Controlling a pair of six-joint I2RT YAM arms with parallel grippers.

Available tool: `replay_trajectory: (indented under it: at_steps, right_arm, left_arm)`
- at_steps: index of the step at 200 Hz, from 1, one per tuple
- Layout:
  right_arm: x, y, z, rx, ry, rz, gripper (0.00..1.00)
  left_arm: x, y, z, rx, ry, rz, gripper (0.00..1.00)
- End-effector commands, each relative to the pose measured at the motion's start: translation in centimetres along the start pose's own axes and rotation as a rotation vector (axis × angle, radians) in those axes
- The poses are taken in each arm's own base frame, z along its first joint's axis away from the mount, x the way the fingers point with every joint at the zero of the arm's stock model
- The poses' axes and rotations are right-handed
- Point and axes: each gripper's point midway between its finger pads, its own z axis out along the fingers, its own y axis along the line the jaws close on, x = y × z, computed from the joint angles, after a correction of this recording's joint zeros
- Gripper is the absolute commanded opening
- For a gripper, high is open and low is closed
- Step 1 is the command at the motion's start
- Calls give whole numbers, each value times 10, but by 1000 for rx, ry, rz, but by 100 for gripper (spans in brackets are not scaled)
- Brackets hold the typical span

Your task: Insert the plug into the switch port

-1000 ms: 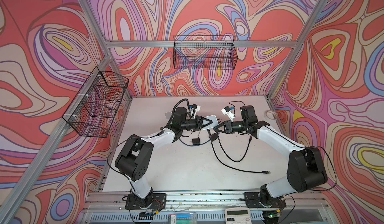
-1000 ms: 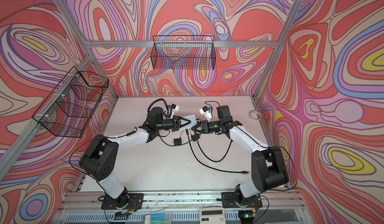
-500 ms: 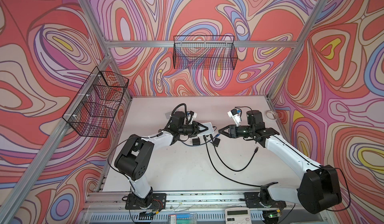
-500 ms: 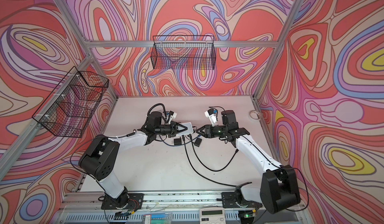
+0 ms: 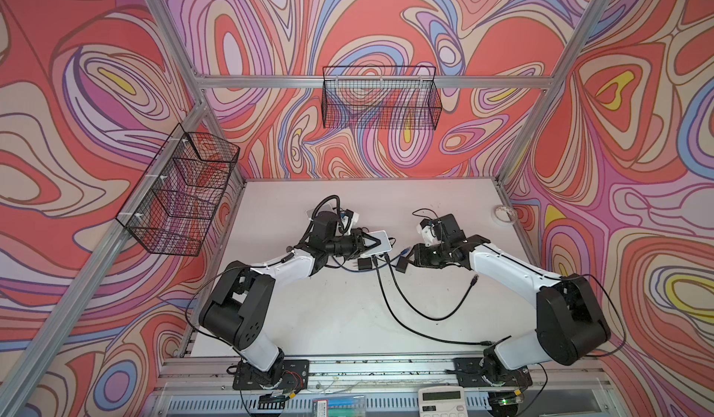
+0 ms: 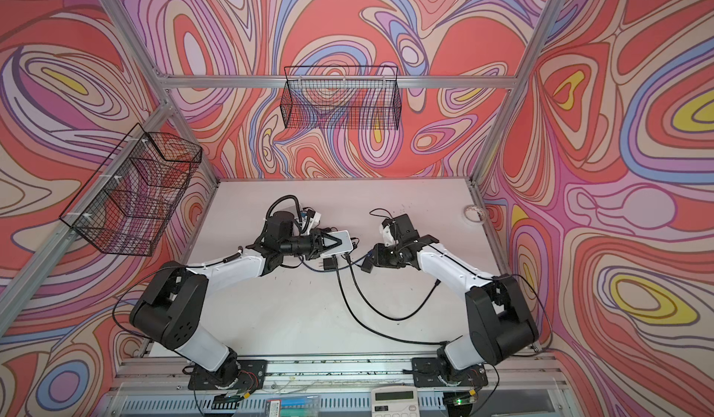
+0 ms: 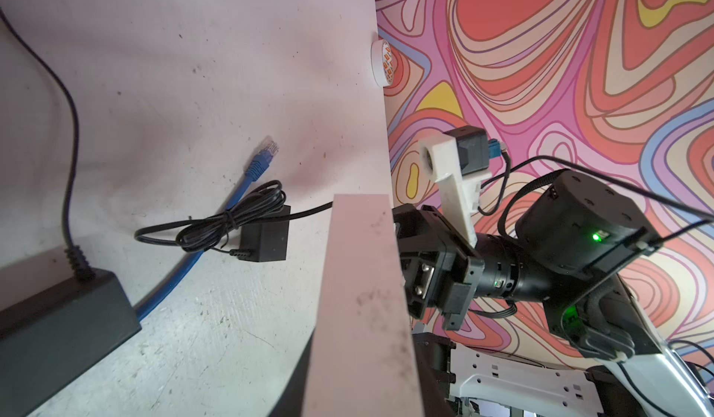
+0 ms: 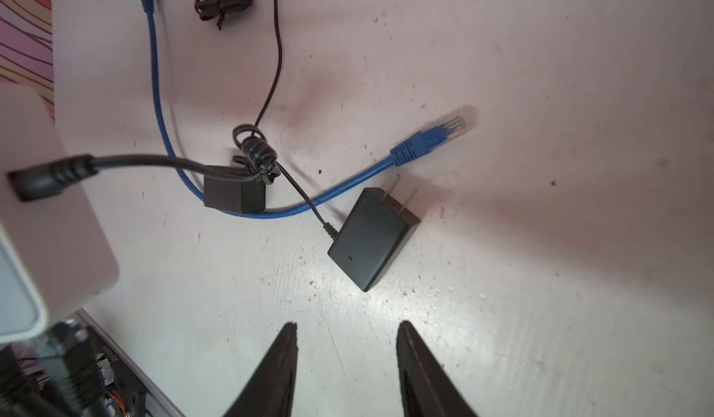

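Black barrel plug (image 8: 42, 179): nose-in against the side of the switch in the right wrist view. Only its collar and strain relief show, so it reads as seated, though the depth cannot be confirmed.
White switch (image 8: 50, 241): plastic box between the two arms, over the middle of the table (image 8: 541, 86). It appears to be lifted off the surface.
Left gripper (image 5: 367, 241): clamped on the switch's end, one finger lying across its top face.
Right gripper (image 8: 347, 330): jaws parted with nothing between them. It hangs over bare table near the power adapter, well apart from the plug.
Plug cord: runs from the plug past a tied bundle toward the power adapter (image 8: 373, 237), which lies flat with its prongs bare.
Small black adapter (image 8: 235, 194): on the table under the cord bundle.
Blue Ethernet cable (image 8: 347, 187): its clear-tipped free end rests on the table, just beside the power adapter's prongs and in no port.
Done, by my reading: the plug is in the port and the inserting arm's jaws are off it.
Remaining: likely only setting the switch down and letting go, plus pressing the plug home if it proves shallow.
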Motion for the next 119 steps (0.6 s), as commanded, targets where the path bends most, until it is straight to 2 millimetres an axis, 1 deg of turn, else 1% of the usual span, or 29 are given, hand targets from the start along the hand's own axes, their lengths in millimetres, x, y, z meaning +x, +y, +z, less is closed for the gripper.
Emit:
replay_trajectory:
  at_steps: [1,15,35,49,80,119]
  right_arm:
    - [-7,-21,10,152,-45,111,45]
    - [-4,-22,17,177,-38,139,45]
    - [-4,-14,26,166,-39,138,46]
    - [-4,-12,31,166,-36,144,47]
    - [-10,-6,35,160,-48,163,48]
    - [-12,-11,46,198,-30,197,49]
  left_arm:
    - [2,-5,-6,10,-15,26,0]
    - [4,-2,-7,6,-14,22,0]
    - [7,-1,-8,5,-12,25,0]
    - [9,-1,-10,6,-14,28,0]
    - [11,0,-12,2,-17,33,0]
    - [9,-1,-14,-4,-31,40,0]
